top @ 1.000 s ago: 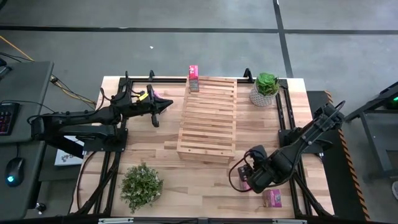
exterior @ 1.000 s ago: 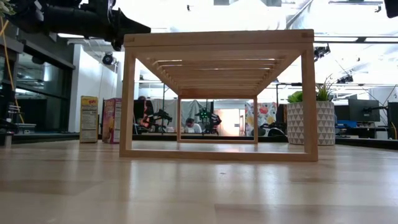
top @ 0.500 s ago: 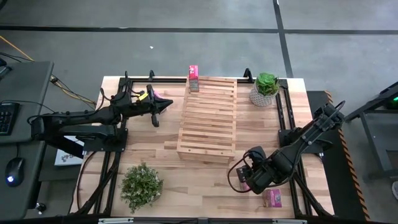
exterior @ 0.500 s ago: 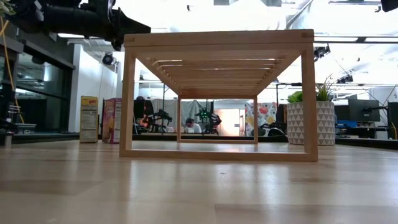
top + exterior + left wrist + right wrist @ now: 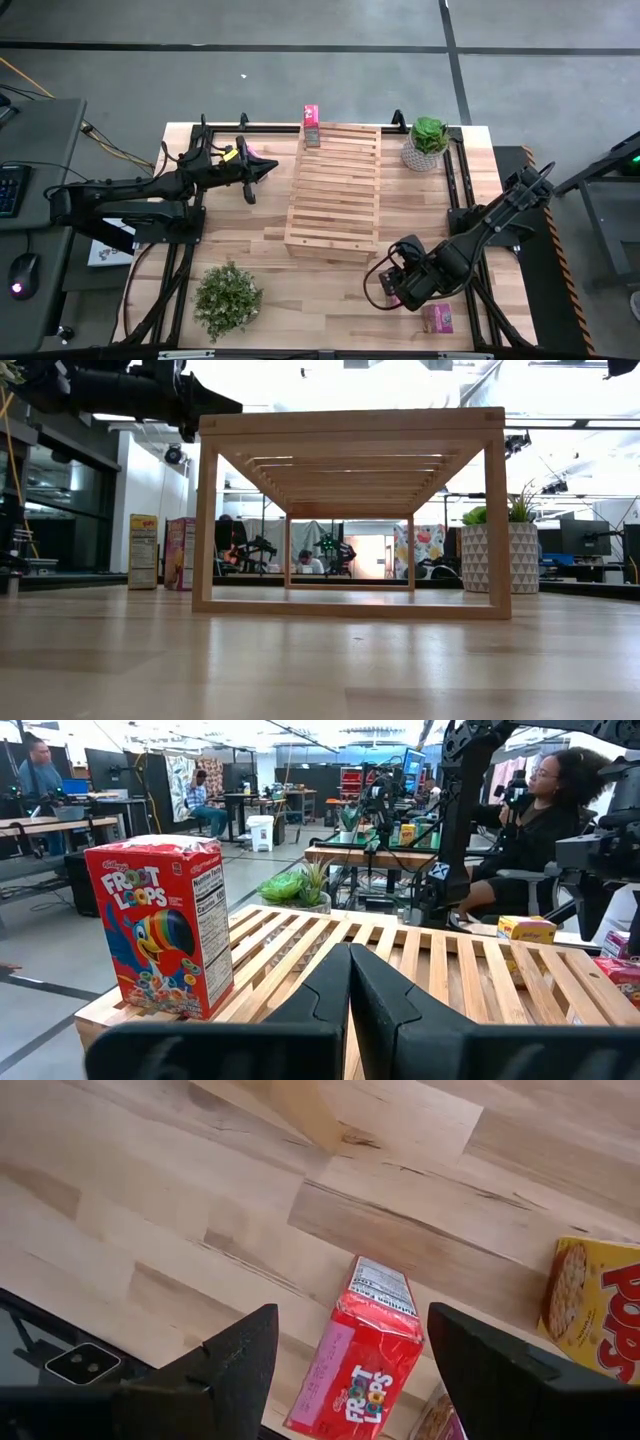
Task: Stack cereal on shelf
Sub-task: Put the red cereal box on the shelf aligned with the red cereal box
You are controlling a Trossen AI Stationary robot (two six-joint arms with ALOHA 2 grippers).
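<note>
Right pincer hangs spread apart over a red cereal box standing upright on the table, which the high view hides under the arm.
Left pincer, closed and empty, points across the shelf, where another red box stands at a corner.

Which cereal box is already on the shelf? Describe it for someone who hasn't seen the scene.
Find the slatted wooden shelf mid-table. At its far left corner one red Froot Loops box stands upright, alone on top; the other boxes are on the tabletop.
</note>
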